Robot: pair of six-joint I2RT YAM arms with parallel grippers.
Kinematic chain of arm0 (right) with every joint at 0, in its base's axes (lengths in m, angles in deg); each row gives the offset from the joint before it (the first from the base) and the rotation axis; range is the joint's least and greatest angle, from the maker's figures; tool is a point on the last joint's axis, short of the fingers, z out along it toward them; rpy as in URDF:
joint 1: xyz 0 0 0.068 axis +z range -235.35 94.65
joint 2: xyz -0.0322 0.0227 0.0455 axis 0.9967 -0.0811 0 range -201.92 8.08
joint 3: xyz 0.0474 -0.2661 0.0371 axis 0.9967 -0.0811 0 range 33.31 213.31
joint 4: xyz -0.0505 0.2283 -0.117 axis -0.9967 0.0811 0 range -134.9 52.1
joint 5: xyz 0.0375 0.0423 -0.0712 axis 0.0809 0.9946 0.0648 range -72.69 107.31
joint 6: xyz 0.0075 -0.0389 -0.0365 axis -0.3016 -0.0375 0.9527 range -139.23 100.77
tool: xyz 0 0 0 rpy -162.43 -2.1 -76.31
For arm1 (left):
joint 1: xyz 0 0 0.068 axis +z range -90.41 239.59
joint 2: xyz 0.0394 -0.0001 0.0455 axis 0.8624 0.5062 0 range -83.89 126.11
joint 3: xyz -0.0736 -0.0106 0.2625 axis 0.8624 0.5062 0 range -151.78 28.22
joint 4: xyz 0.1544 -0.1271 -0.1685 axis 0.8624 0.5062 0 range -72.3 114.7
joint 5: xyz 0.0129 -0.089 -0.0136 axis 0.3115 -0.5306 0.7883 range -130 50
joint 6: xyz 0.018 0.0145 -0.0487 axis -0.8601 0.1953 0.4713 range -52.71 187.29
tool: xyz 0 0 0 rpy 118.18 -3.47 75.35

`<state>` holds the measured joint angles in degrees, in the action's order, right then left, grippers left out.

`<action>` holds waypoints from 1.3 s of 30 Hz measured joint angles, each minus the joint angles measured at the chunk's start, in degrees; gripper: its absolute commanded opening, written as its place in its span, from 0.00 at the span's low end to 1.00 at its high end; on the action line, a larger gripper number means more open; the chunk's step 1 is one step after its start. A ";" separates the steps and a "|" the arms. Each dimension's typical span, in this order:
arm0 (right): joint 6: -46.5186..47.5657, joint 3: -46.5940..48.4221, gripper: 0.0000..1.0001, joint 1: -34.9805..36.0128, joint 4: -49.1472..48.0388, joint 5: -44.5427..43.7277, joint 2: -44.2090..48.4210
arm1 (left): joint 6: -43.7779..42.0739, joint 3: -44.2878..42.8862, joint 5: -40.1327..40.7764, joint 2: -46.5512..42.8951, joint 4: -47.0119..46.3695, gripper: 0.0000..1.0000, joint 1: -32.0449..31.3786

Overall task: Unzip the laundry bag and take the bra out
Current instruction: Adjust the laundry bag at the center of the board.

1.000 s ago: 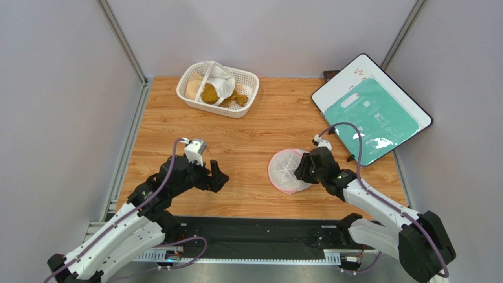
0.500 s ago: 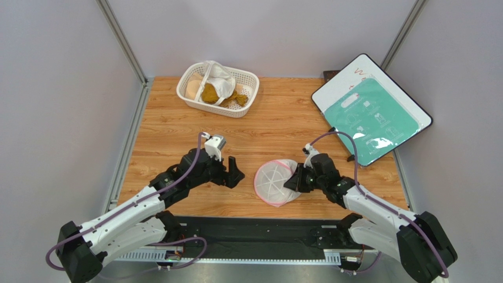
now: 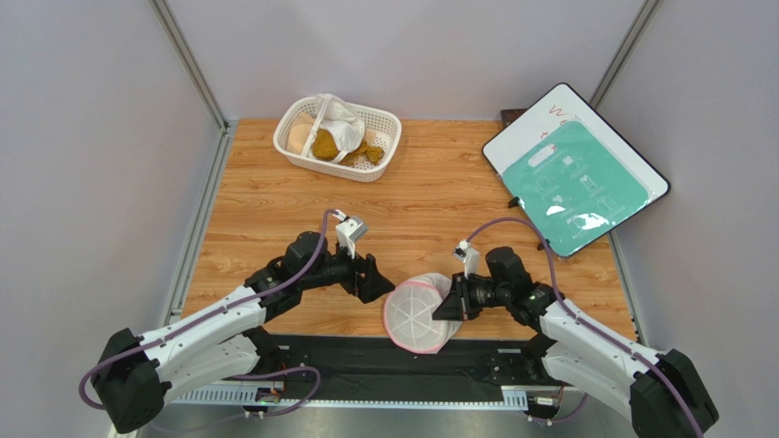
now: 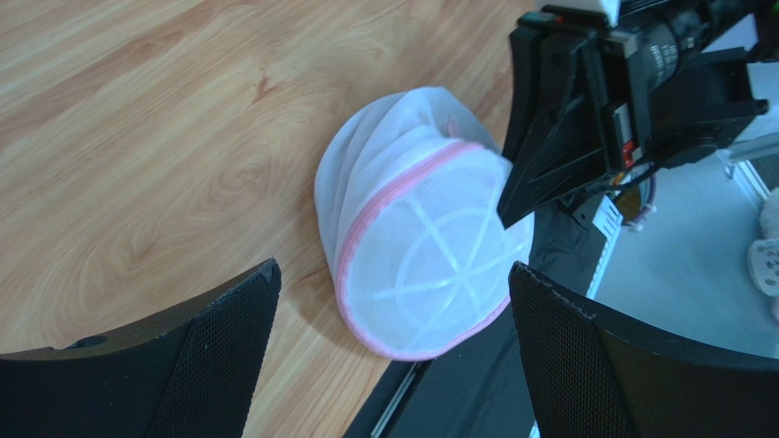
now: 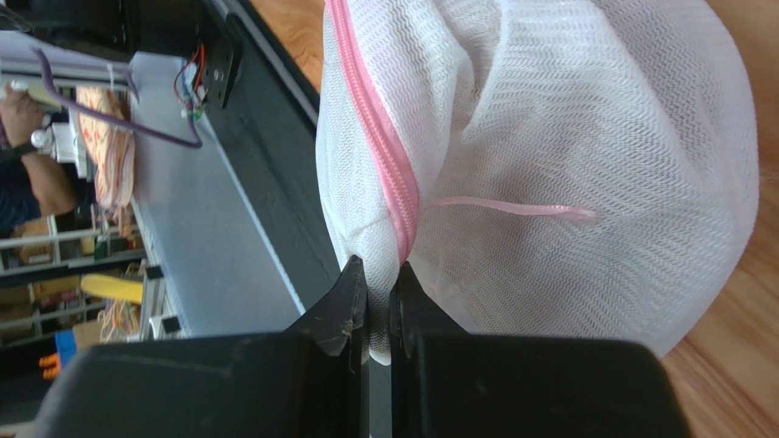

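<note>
The wooden table spreads out ahead of both my claws. Far ahead of my right claw and off to its right, a white board with a green sheet leans at the table's back corner. Well ahead of my left claw, at the far edge, stands a white lattice basket holding white and mustard cloths.

The laundry bag sits between my two claws at the table's near edge. It is tipped up on its side, with its lower rim hanging over the black rail below. One ribbed dome faces my left claw and the other bulges towards my right wrist. I cannot tell through the mesh whether the bra is inside.

My left claw is spread wide, just beside the bag and not touching it. Its two black fingers frame the bag from either side. My right claw is pinched tight on the bag's edge, with a fold of white mesh caught between its tips right at the seam.

The pink zipper trim runs from that pinch up around the bag and looks closed. A thin pink ribbon lies across the mesh just beyond my right fingertips.
</note>
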<state>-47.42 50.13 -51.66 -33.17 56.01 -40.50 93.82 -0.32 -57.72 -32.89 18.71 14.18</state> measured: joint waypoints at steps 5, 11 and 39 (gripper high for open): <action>1.31 0.79 0.00 4.50 -0.90 2.78 -6.32 | -2.34 0.02 -6.58 2.60 -3.72 1.00 0.00; 3.54 5.42 0.00 7.56 -0.87 4.26 -11.04 | -3.43 0.33 -12.76 5.60 -7.28 1.00 -0.50; 8.24 10.88 0.07 8.68 -0.31 9.33 -15.02 | -3.61 4.04 -8.17 12.81 -14.38 0.30 -6.78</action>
<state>-39.18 61.01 -42.98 -33.48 65.34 -55.52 90.21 3.73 -65.89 -20.08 4.33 7.40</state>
